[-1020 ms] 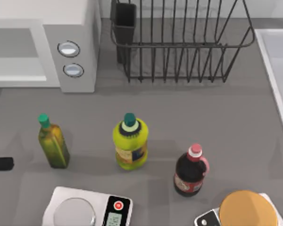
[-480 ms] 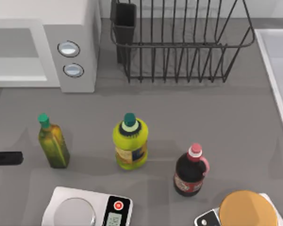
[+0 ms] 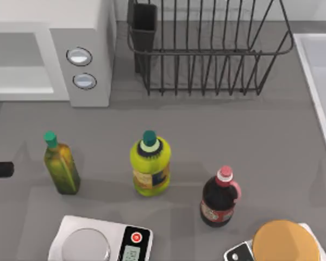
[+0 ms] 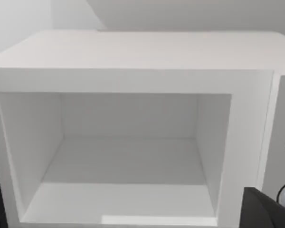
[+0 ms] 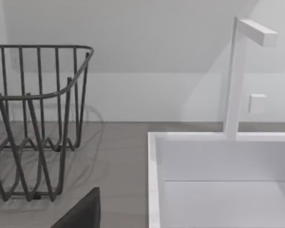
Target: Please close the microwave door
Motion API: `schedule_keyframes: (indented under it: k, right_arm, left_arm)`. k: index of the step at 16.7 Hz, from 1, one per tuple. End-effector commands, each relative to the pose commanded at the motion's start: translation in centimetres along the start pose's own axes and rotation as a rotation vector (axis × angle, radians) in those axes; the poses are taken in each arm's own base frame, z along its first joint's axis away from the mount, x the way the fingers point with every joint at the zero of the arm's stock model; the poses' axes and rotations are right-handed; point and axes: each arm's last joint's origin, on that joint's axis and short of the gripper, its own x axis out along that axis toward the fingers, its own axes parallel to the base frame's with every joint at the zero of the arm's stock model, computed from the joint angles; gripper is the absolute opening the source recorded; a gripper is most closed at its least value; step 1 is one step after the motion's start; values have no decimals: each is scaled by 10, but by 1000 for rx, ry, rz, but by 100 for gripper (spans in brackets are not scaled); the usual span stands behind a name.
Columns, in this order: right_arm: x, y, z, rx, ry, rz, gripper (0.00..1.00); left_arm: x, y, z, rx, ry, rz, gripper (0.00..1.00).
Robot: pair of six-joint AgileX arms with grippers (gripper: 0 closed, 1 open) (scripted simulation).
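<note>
The microwave (image 3: 81,22) stands at the table's far left, a large white box with two round silver dials (image 3: 79,56) on its grey panel. Its cavity (image 4: 128,156) stands open and bare, seen head-on in the left wrist view. The microwave door is out of view. A black part of my left gripper (image 3: 0,169) pokes in at the top view's left edge, nearer than the microwave's front and left of the olive bottle; a dark corner of it (image 4: 270,211) also shows in the left wrist view. My right gripper (image 5: 80,211) is parked facing the sink.
A green-capped olive bottle (image 3: 61,166), a yellow bottle (image 3: 150,163) and a dark red-capped bottle (image 3: 219,198) stand mid-table. At the near edge are a scale (image 3: 100,242) and an orange round lid (image 3: 286,242). A wire dish rack (image 3: 206,49) stands behind, a white sink (image 5: 218,180) at right.
My left gripper's black tip first slid right along the table's left edge, then drew back left and shifted closer to the microwave. Nothing else moved.
</note>
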Motion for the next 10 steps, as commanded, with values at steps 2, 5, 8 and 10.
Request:
schedule_keyframes:
  k: [2,5,8,10]
  right_arm:
    - [0,0,0,0,0,0,100]
    - [0,0,0,0,0,0,100]
    - [0,0,0,0,0,0,100]
    - [0,0,0,0,0,0,100]
  left_arm:
    - [3,3,4,0,0,0,0]
    - [2,3,3,1,0,0,0]
    - [7,7,8,34,33,11,0]
    - [16,17,18,100,100,35,0]
